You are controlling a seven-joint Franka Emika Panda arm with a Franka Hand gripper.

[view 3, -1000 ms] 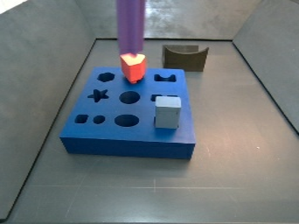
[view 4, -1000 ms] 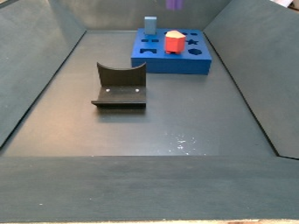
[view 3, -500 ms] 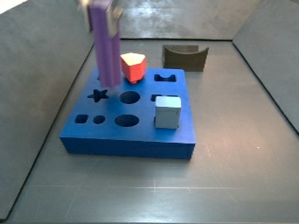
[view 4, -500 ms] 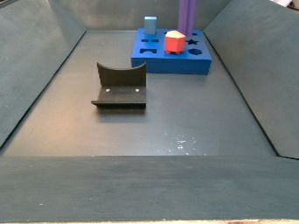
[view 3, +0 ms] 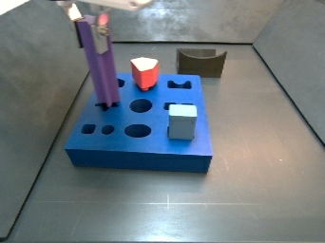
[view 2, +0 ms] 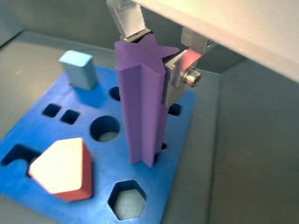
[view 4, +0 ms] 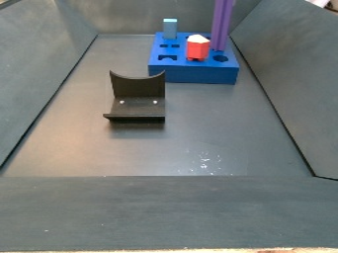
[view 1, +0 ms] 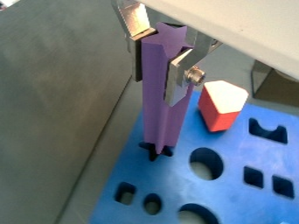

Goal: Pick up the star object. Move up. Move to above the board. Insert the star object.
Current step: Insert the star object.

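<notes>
The gripper is closed on the top of the tall ridged purple star object, holding it upright so its lower end meets the star-shaped hole in the thick blue square board, beside the red-orange block.

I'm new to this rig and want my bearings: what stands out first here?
The tall purple star object stands upright at the board's star hole, held near its top by the hand. On the board sit a red-orange block and a light-blue cube.
</notes>
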